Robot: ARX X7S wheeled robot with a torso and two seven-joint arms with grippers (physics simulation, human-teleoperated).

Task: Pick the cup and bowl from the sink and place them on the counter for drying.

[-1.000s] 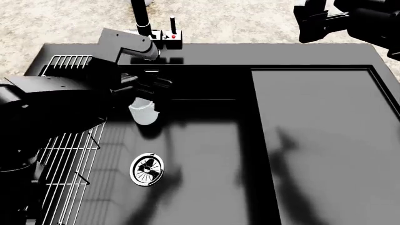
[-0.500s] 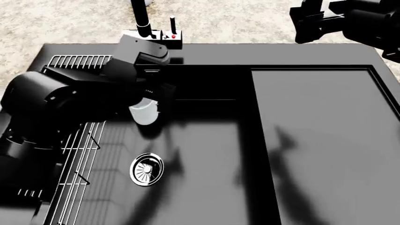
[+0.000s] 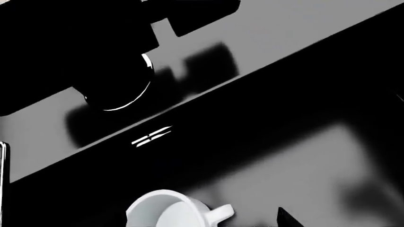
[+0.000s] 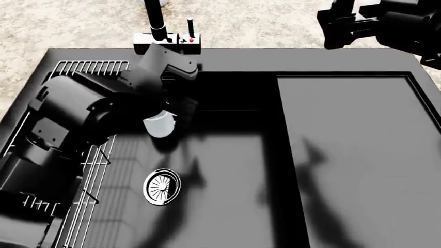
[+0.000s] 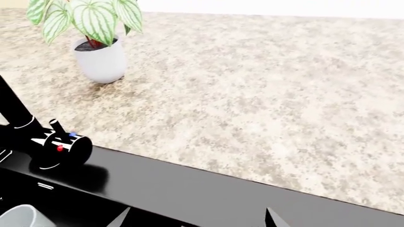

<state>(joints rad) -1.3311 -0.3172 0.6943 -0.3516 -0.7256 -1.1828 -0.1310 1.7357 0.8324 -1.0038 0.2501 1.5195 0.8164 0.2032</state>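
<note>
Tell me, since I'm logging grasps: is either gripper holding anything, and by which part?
Nothing is visibly held. The cup stands in the sink beside the left gripper, whose fingers are hidden. The right gripper hangs empty over the counter.

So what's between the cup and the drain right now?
Nothing: in the head view, only bare black sink floor, crossed by arm shadows, lies between the cup and the drain.
</note>
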